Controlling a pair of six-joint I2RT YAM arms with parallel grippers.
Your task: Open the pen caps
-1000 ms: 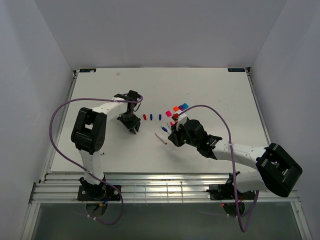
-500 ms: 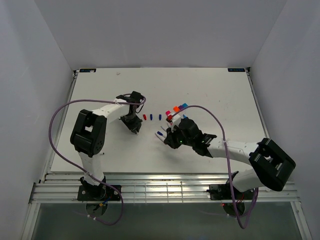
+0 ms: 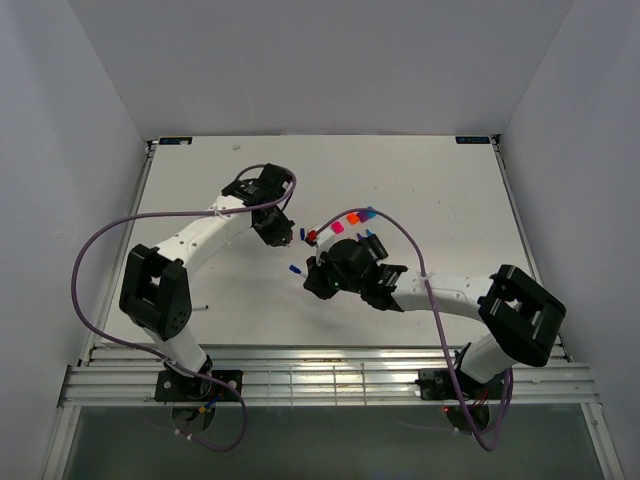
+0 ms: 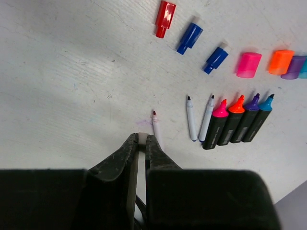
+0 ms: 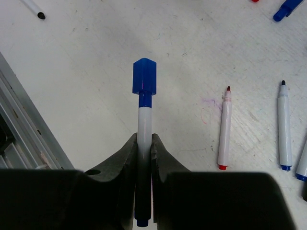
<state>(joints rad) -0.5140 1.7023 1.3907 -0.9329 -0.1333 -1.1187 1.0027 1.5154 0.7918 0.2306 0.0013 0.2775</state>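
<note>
The right tool (image 5: 144, 139) clamps a thin white pen (image 5: 144, 120), its blue plastic cap (image 5: 144, 75) just past the tips; the left tool (image 4: 142, 140), jaws nearly touching, has loose coloured plastic caps (image 4: 216, 58) ahead on the white counter (image 4: 72, 72).

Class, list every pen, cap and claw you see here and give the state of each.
Blue cap: still on its pen.
White pen: clamped in the right claw, which is shut on it.
Three thin pens: uncapped, lying flat.
Four black markers: uncapped, side by side.
Loose caps: off, lying in a rough row.
Left claw: nearly shut, nothing visibly held.
</note>
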